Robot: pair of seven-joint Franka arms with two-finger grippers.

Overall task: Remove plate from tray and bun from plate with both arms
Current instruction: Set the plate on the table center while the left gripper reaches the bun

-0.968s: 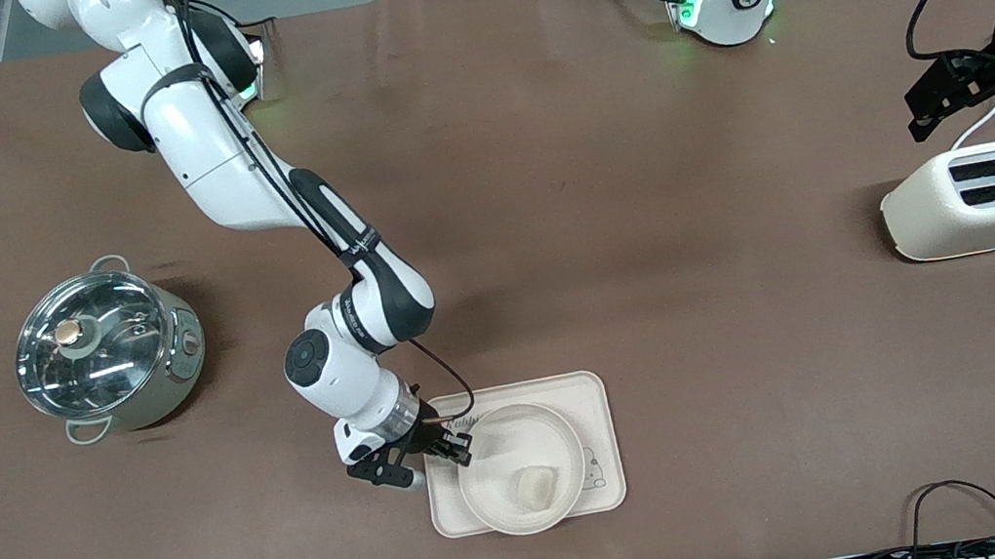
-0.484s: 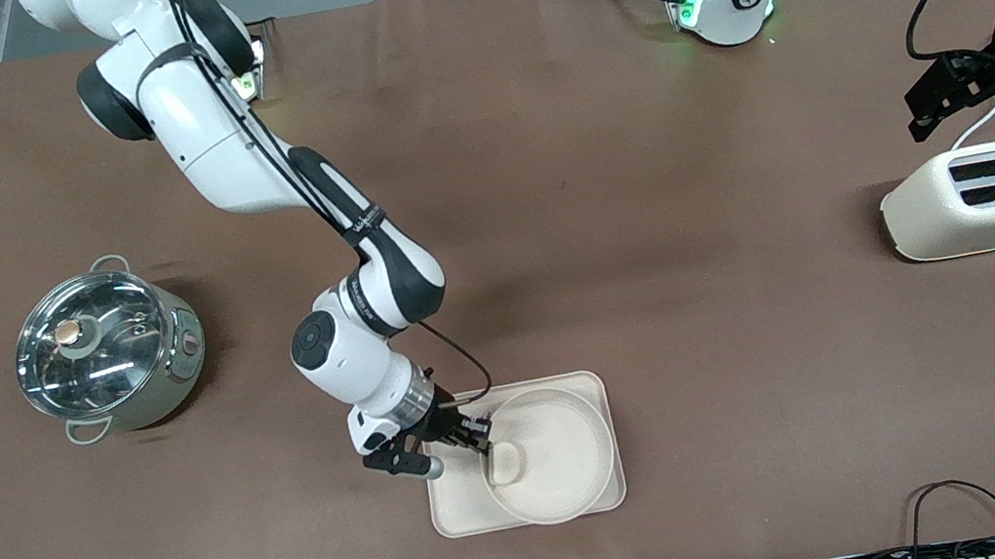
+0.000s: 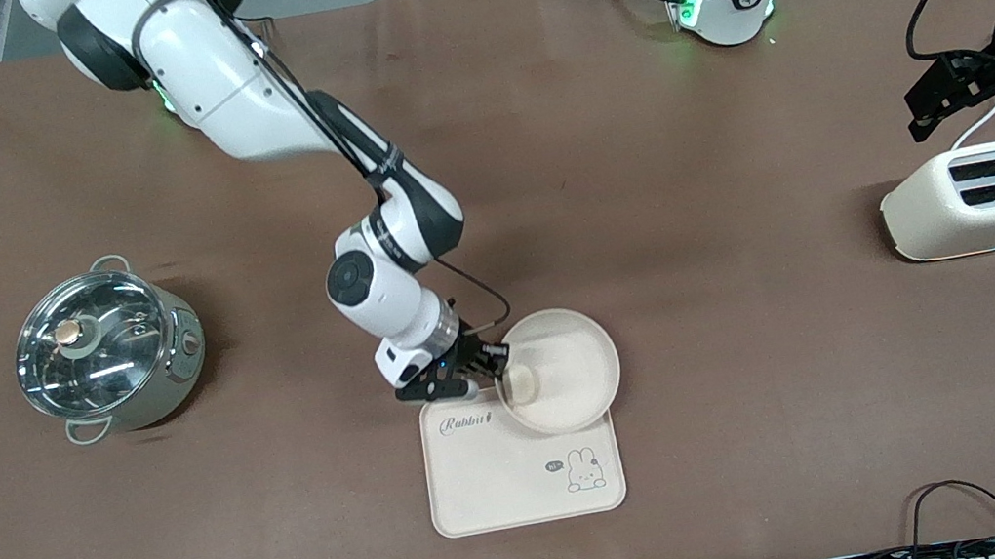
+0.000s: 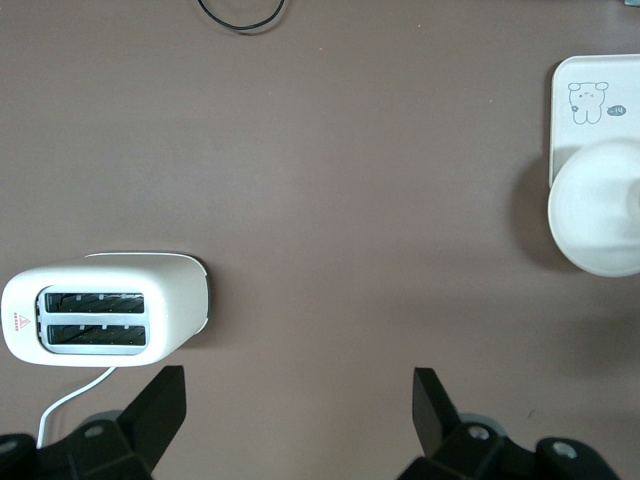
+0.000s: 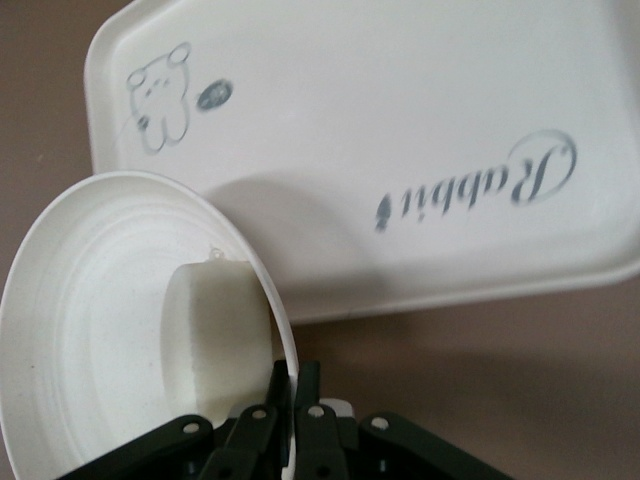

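The right gripper (image 3: 493,366), fingers clenched on the rim of the plate (image 3: 565,368), holds it tilted, partly off the tray (image 3: 507,475), whose long side runs from left to right. The bun (image 3: 521,381) remains on the plate. The left gripper (image 3: 963,96), fingers released, waits over the toaster (image 3: 983,197).

Right arm: I have it stretched out low from its base, right gripper (image 3: 493,366) fingers (image 5: 283,400) pinched together. Left arm: parked, left gripper (image 4: 300,400) fingers spread wide.
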